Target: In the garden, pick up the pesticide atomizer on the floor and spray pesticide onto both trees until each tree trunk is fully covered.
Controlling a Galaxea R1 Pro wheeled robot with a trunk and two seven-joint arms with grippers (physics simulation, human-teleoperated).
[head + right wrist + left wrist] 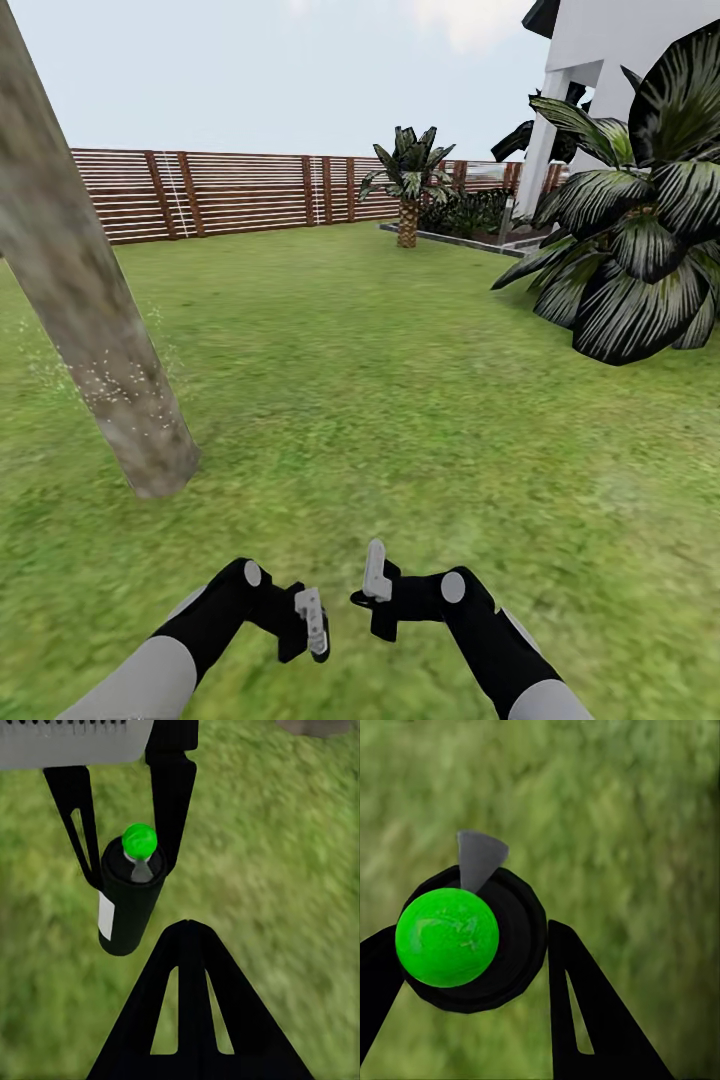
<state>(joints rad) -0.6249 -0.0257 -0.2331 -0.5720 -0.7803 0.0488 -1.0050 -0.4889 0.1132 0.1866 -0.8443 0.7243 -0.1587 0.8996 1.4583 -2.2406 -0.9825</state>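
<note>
A thick pale grey-brown tree trunk [90, 320] leans up at the left of the head view, with a scatter of white specks on and around its lower part. The pesticide atomizer [465, 941] is a black bottle with a bright green cap and a grey nozzle. My left gripper [472, 930] is shut on it, one finger on each side of the bottle. The right wrist view shows the atomizer [131, 896] upright in the left gripper [131, 870] above the grass. My right gripper [187, 924] has its fingertips together with nothing between them. Both the left gripper [305, 625] and the right gripper [372, 590] hang low, right of the trunk.
Green lawn [380, 400] stretches ahead to a brown slatted fence [230, 190]. A big striped-leaf plant [640, 240] stands at the right before a white house [600, 60]. A small palm [408, 185] grows by a planter bed at the back.
</note>
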